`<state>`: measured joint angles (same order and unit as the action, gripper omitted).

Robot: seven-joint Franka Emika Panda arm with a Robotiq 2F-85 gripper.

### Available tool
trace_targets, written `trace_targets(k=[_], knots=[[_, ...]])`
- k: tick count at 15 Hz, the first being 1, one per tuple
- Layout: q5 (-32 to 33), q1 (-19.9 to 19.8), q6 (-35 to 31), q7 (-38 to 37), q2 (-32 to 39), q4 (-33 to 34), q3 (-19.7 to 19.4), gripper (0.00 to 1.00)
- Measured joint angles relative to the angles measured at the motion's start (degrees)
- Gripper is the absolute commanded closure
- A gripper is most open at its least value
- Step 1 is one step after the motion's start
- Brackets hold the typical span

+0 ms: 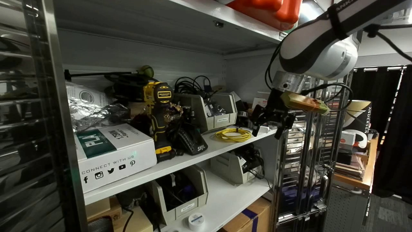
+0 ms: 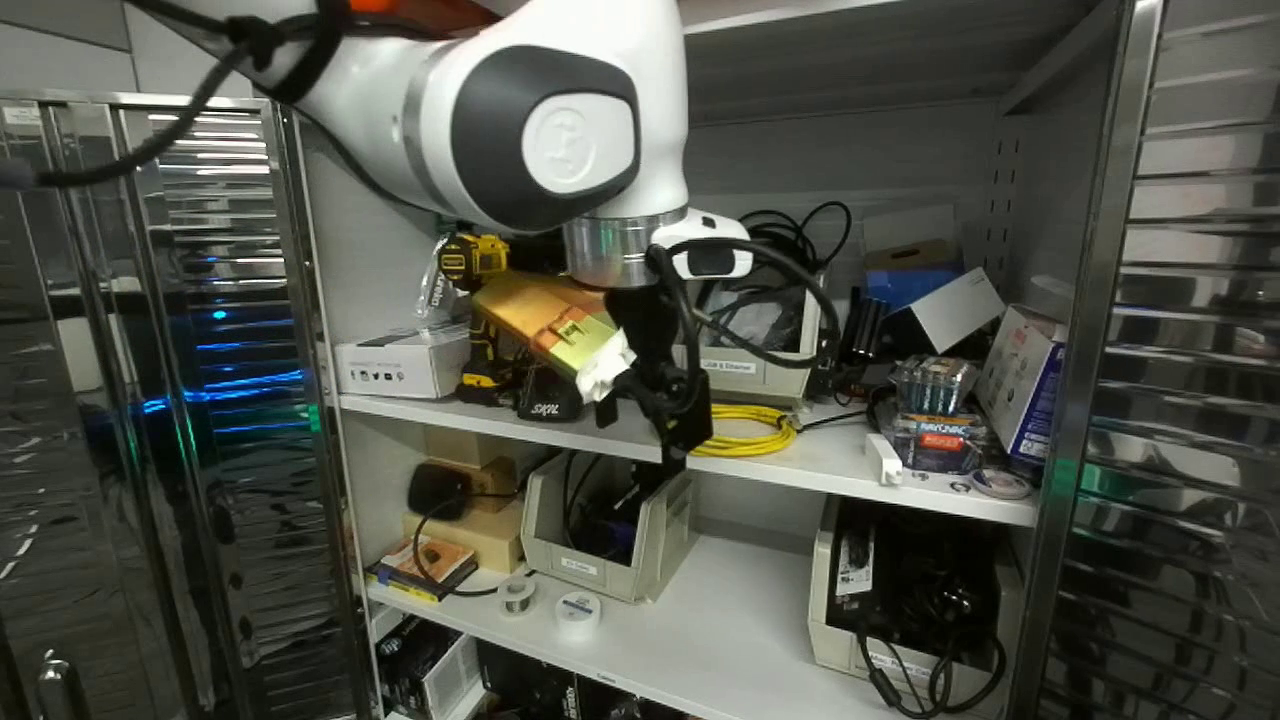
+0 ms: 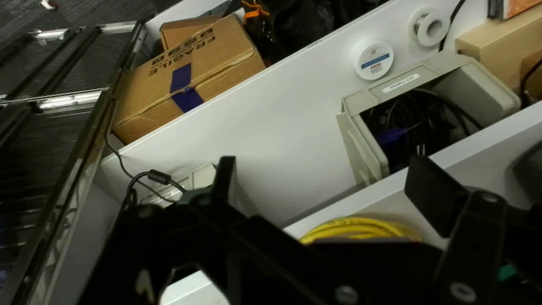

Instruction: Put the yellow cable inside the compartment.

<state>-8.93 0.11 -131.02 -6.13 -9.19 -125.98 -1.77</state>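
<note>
The yellow cable (image 1: 233,139) lies coiled near the front edge of the upper shelf, and it also shows in an exterior view (image 2: 750,442), partly behind the gripper. Right behind it stands a grey open bin (image 1: 222,121) with a label and cables inside; it also shows in an exterior view (image 2: 735,374). My gripper (image 1: 267,132) is open and empty, in front of the shelf and apart from the cable. It points down in both exterior views (image 2: 645,432). In the wrist view, the cable (image 3: 360,223) shows between the open fingers (image 3: 324,180), its lower part hidden by the gripper body.
A yellow-and-black drill (image 1: 159,96), a SKIL charger (image 1: 193,141) and a white box (image 1: 117,158) share the shelf. Battery packs (image 2: 935,430) stand at its other end. Grey bins (image 2: 580,570) (image 2: 840,640) stand below. Another shelf (image 1: 251,22) hangs above. Metal doors (image 1: 299,180) flank the cabinet.
</note>
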Motion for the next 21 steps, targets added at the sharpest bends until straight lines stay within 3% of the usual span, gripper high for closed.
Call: trace_targets(k=[8, 21], knots=[[7.79, -2.34, 0.11, -10.25, 10.12, 13.95, -0.17, 0.00], [9.57, -1.86, 1.05, -14.72, 22.48, 24.63, -0.57, 0.00]])
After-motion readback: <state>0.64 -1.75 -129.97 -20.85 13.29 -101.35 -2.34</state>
